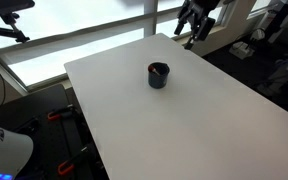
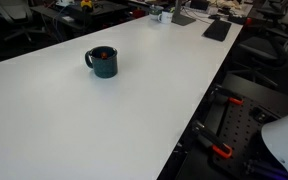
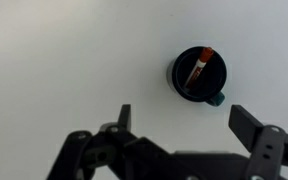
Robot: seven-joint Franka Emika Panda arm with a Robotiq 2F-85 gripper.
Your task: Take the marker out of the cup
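Observation:
The cup is a small dark round mug standing upright near the middle of the white table. It shows in both exterior views, and in one its handle is visible. The marker, orange-red with a white band, leans inside the cup in the wrist view. A reddish spot shows at the cup's mouth in an exterior view. My gripper is open and empty. It is high above the table, apart from the cup, and hangs near the table's far edge in an exterior view.
A flat black pad and small objects lie at the table's far end. Red-handled clamps sit below the table's edge. Office chairs and equipment surround the table.

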